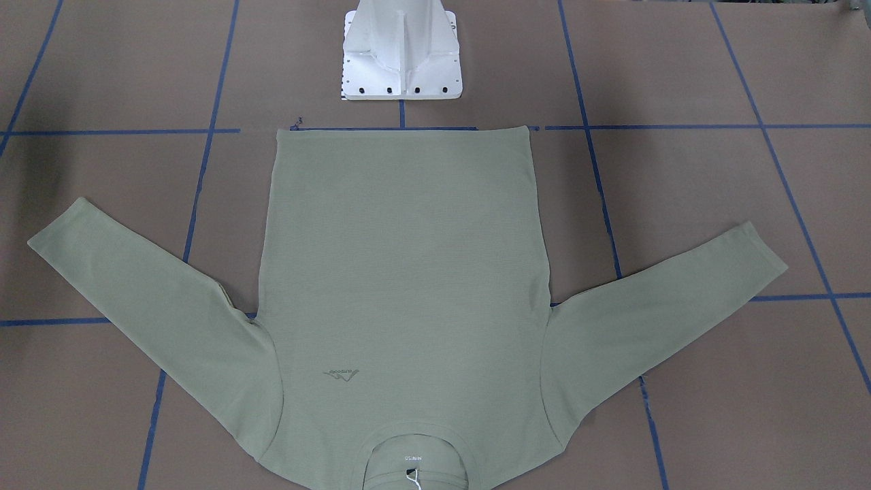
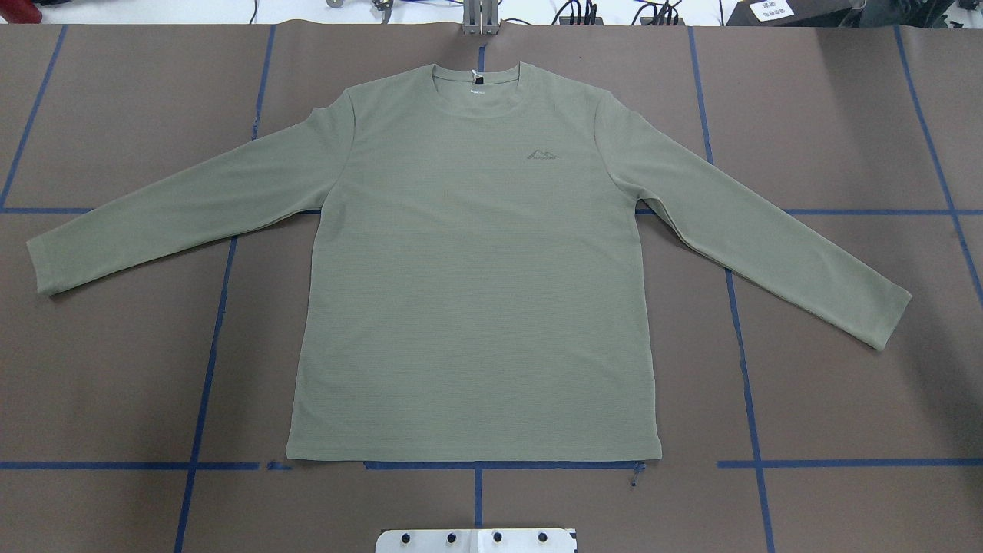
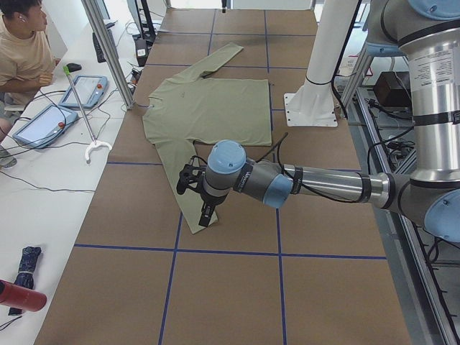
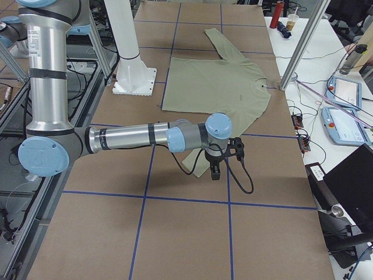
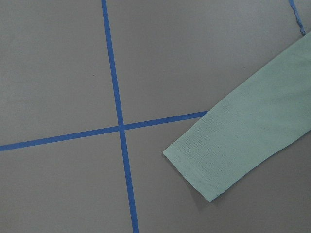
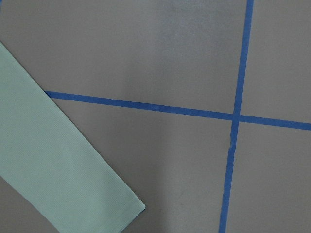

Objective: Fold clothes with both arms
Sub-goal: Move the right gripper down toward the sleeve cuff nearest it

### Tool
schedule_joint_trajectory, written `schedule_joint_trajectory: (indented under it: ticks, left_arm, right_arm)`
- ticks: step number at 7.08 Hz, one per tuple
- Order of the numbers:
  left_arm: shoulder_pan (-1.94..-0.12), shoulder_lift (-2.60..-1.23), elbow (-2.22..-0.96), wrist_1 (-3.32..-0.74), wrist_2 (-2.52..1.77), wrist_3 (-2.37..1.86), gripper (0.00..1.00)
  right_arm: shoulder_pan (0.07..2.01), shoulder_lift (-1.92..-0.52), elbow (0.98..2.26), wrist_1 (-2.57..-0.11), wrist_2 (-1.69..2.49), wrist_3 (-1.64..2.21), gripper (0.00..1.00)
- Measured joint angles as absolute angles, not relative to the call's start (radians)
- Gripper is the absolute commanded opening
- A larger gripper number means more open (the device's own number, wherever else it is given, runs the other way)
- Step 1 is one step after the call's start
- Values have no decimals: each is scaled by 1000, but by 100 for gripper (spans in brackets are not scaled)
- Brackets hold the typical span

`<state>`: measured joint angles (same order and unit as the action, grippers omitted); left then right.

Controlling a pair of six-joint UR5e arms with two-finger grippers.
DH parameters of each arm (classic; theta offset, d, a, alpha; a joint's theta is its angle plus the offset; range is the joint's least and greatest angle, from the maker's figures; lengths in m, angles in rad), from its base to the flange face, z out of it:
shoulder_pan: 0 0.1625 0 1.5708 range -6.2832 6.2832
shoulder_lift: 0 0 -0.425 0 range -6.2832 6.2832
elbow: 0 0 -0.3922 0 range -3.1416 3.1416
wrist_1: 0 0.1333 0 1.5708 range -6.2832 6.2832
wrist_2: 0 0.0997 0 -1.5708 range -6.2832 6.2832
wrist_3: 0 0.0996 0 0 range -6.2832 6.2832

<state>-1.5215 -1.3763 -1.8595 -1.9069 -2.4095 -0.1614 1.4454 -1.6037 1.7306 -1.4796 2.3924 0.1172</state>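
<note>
1. Evidently folding has not begun: the shirt (image 2: 472, 307) lies flat mid-table (image 2: 115, 384), collar toward the far edge
2. The left gripper (image 3: 207, 215) and right gripper (image 4: 214, 171) hover above the cuffs (image 5: 199, 167); apart or together, I cannot tell
3. Next, each likely must drop and pinch its cuff
</note>
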Motion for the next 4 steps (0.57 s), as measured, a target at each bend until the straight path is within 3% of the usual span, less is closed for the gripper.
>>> schedule_joint_trajectory:
  ticks: [4]
  left_arm:
    - [-1486, -1387, -1876, -1917, -2520, -160, 99]
  right_arm:
    - [1270, -1614, 1681, -1247, 2380, 409, 97]
